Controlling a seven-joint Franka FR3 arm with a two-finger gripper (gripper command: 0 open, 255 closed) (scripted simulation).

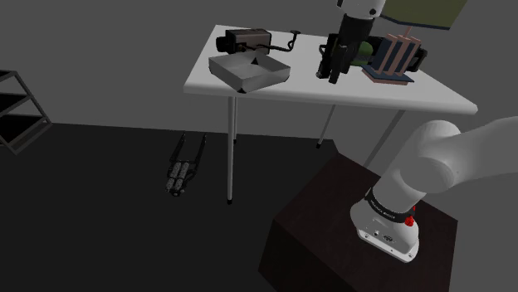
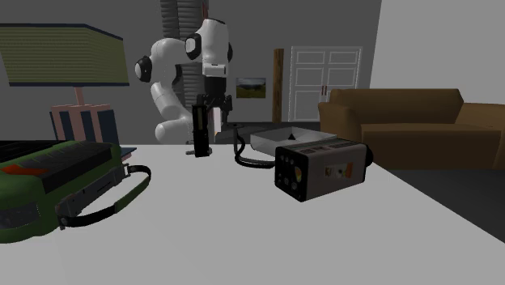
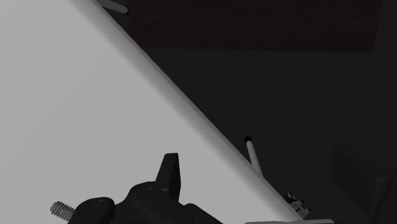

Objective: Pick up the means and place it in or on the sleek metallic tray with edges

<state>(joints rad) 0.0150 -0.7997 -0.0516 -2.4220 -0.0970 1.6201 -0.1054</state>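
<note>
My black gripper [image 1: 334,65] hangs over the white table [image 1: 274,90], to the right of the tray in the shoulder view. It looks shut on a black, bracket-like tool [image 3: 153,197] with a threaded screw sticking out of one end. In the second exterior view the gripper [image 2: 201,138] and tool form one dark upright shape whose lower end is close to the tabletop. The tray [image 1: 249,70] is a pale, shallow box with raised edges and nothing inside. In the second exterior view the tray [image 2: 279,138] lies behind the camera.
A boxy camera [image 2: 320,170] with a black strap loop stands beside the tray. A green bag [image 2: 48,182], a striped rack [image 1: 394,58] and a lamp shade [image 2: 65,55] crowd the other end. A plier-like tool [image 1: 184,166] lies on the floor. The table edge [image 3: 191,108] runs close by the gripper.
</note>
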